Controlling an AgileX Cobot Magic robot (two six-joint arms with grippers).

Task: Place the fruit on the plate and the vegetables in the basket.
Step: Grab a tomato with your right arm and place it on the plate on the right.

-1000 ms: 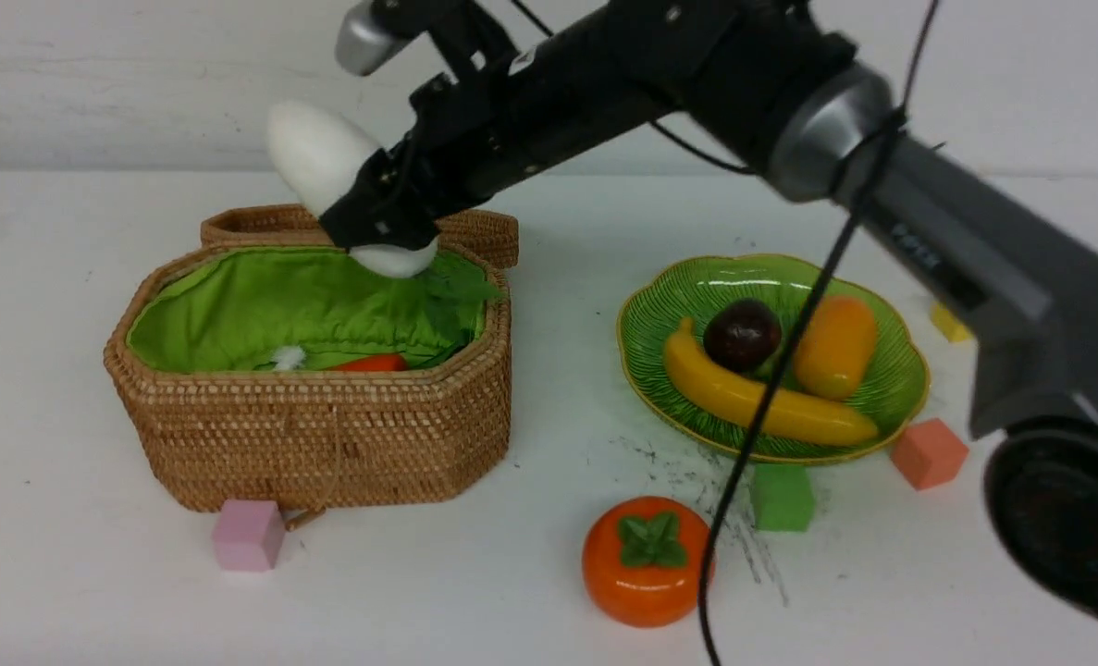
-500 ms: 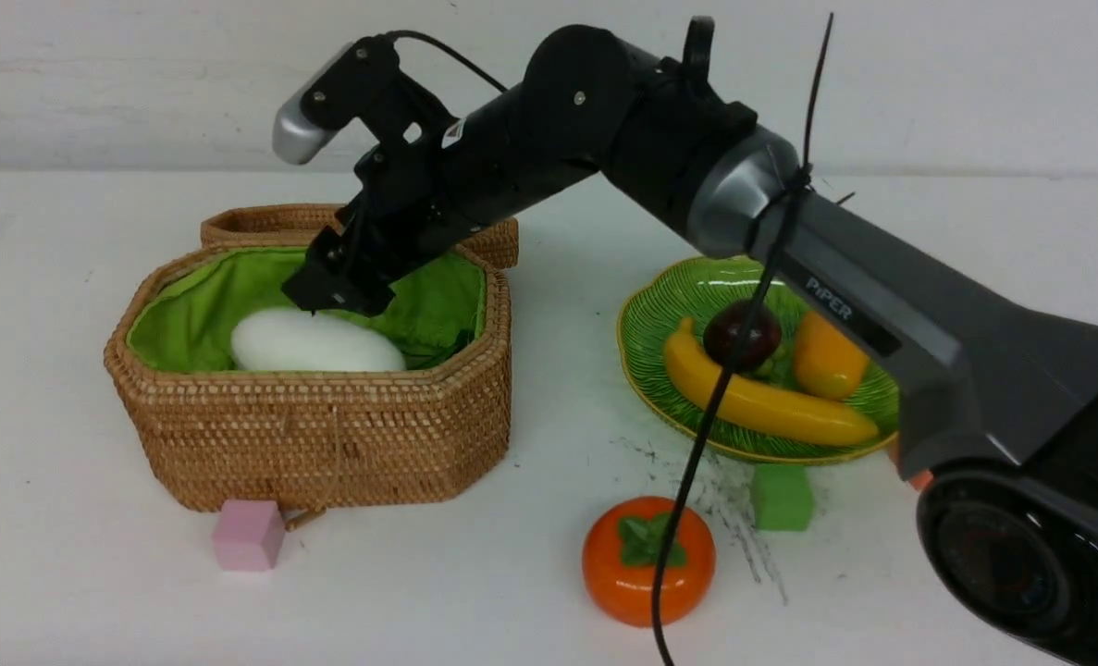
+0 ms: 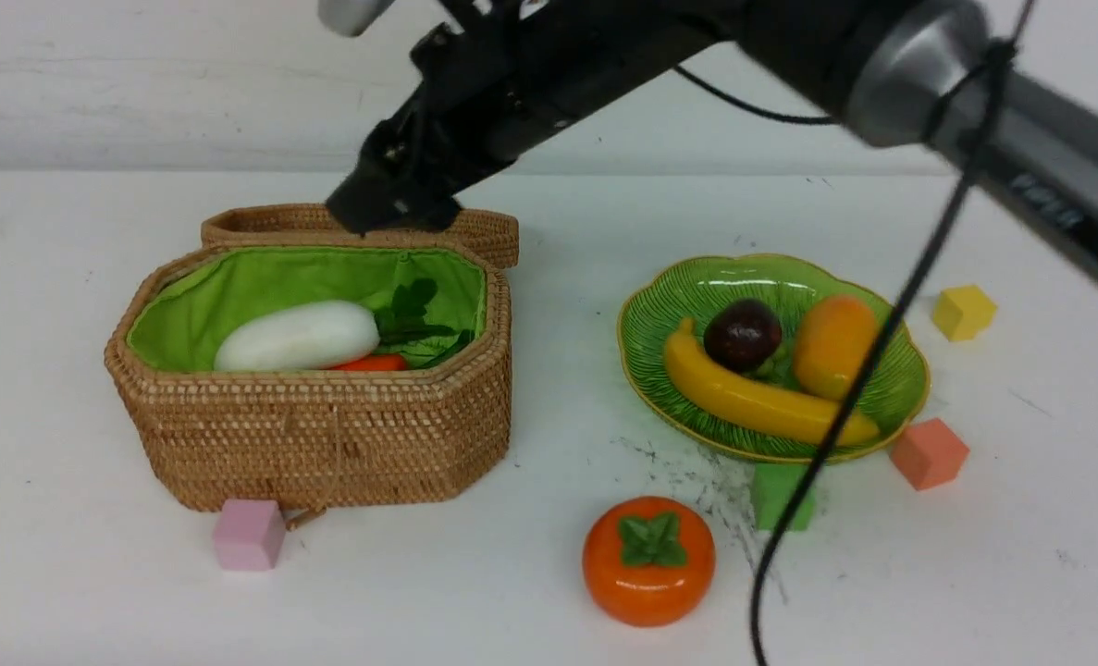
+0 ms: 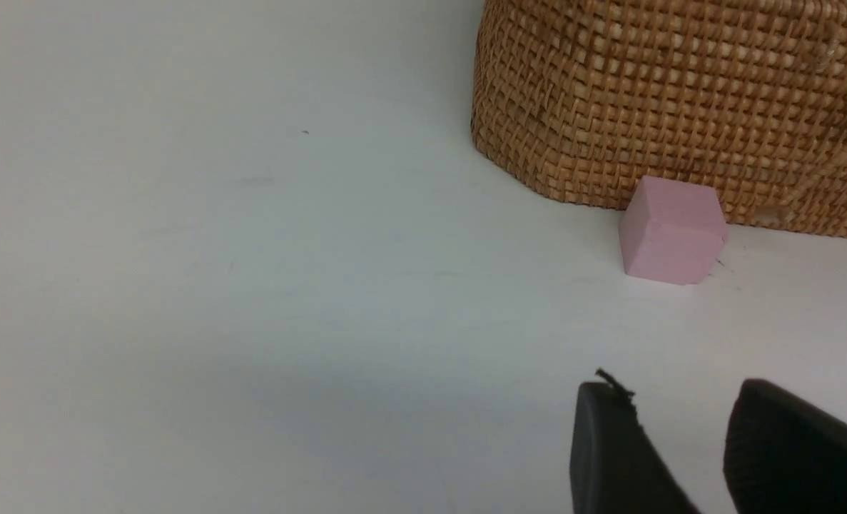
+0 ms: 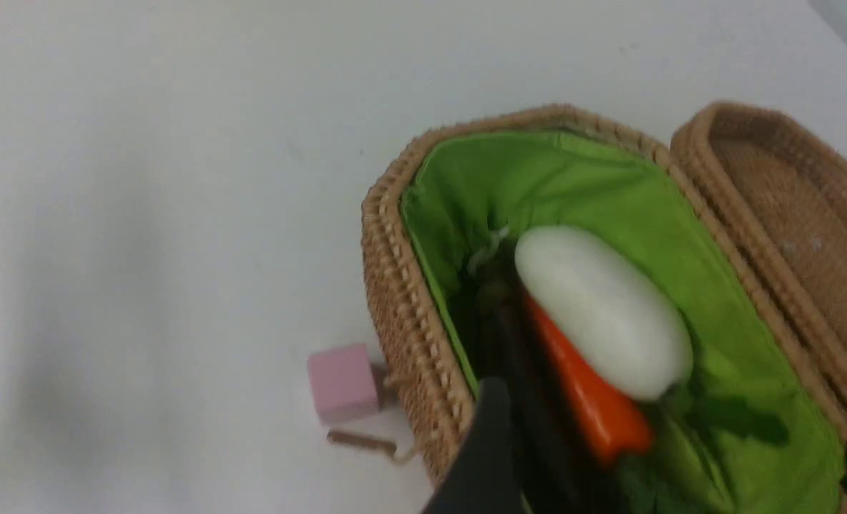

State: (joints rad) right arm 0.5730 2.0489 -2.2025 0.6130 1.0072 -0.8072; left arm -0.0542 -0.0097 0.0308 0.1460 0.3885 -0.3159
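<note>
A: Front view. The right gripper [image 3: 391, 208] hangs above the back rim of the basket [image 3: 326, 444], jaws spread wide and holding nothing; the right wrist view shows a broad gap between the two dark fingers. Where do the vegetables lie?

B: Inside the green lining. The white radish [image 3: 297, 338] rests on top, the red-orange carrot [image 5: 587, 385] beside and partly under it, with green leaves at one end. A dark shape along the carrot may be the eggplant; that cannot be told for sure.

A: And the fruit?

B: The banana [image 3: 761, 398], the dark round fruit [image 3: 742, 335] and the mango [image 3: 832, 344] lie on the plate [image 3: 660, 314]. The persimmon [image 3: 648, 559] stands on the desk [image 3: 95, 573], apart from the plate, so it appears to be the piece left to move.

A: The left gripper [image 4: 680, 442]?

B: Low over the desk near the pink cube [image 4: 671, 230], jaws narrowly parted with nothing between them.

A: Likely hazards from here?

B: Three, as a judgement. The persimmon is round and glossy, so an off-centre pinch could squirt it away across the desk. The green cube [image 3: 783, 495] stands near it and might be knocked or taken by mistake. The plate is already crowded, so a careless drop could roll off the banana and over the scalloped rim.
</note>
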